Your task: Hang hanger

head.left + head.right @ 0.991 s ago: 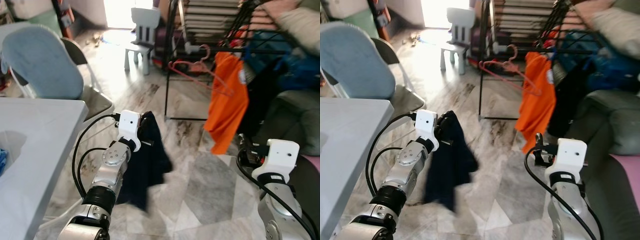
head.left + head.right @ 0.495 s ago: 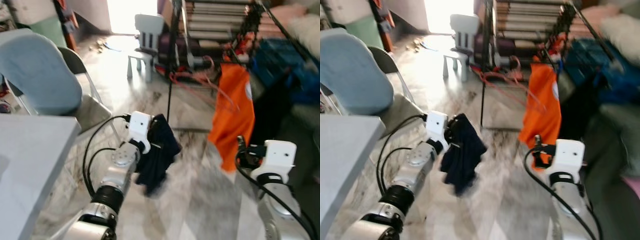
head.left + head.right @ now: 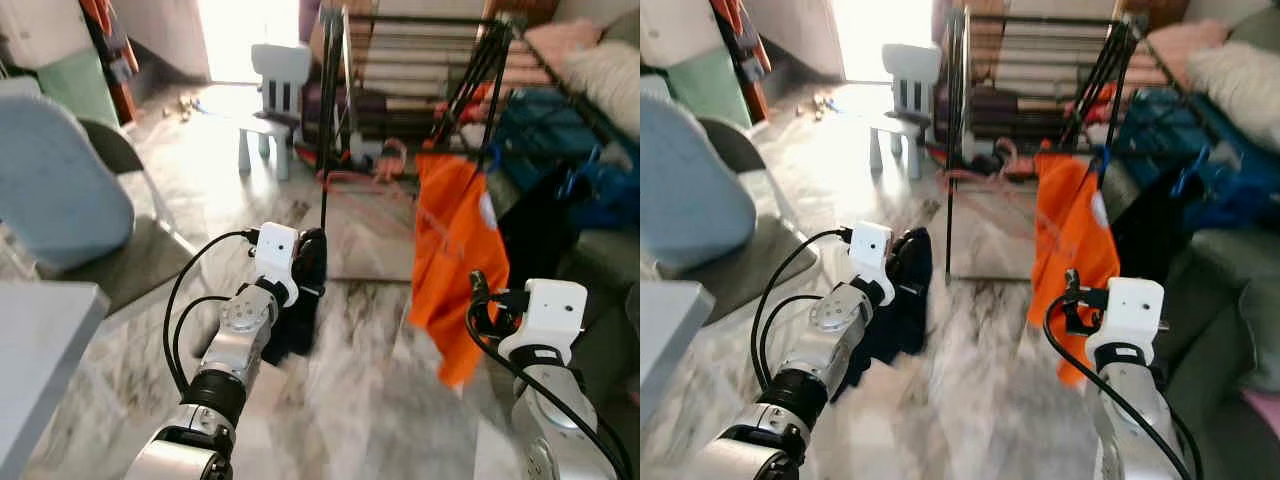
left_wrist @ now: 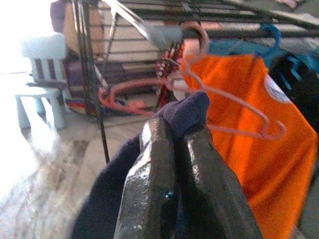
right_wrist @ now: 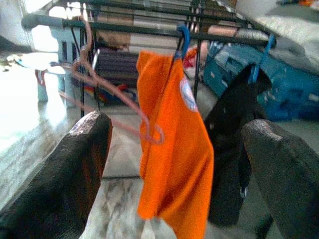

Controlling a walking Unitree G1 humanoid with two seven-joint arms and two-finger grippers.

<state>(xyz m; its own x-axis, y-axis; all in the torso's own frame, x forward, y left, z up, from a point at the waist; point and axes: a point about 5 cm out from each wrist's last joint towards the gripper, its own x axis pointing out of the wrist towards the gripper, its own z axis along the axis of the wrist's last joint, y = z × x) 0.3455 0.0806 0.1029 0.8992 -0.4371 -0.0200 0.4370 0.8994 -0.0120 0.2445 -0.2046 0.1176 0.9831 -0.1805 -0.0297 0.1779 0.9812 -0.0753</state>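
Observation:
My left gripper is shut on a dark navy garment that hangs from its fingers above the marble floor; a fold of the cloth sticks out past the fingertips. Ahead stands a black drying rack. From its bar hang an empty pink hanger, an orange shirt on a blue hanger, and a black garment. My right gripper is open and empty, low beside the orange shirt and facing it.
A white child's chair stands on the floor left of the rack. A folding chair with a blue cover and a grey table corner are at my left. Cushions and a blue bag lie at the right.
The camera has moved closer to the rack and turned slightly. My left gripper still holds the navy garment, which now hangs straighter. The right gripper stays open.

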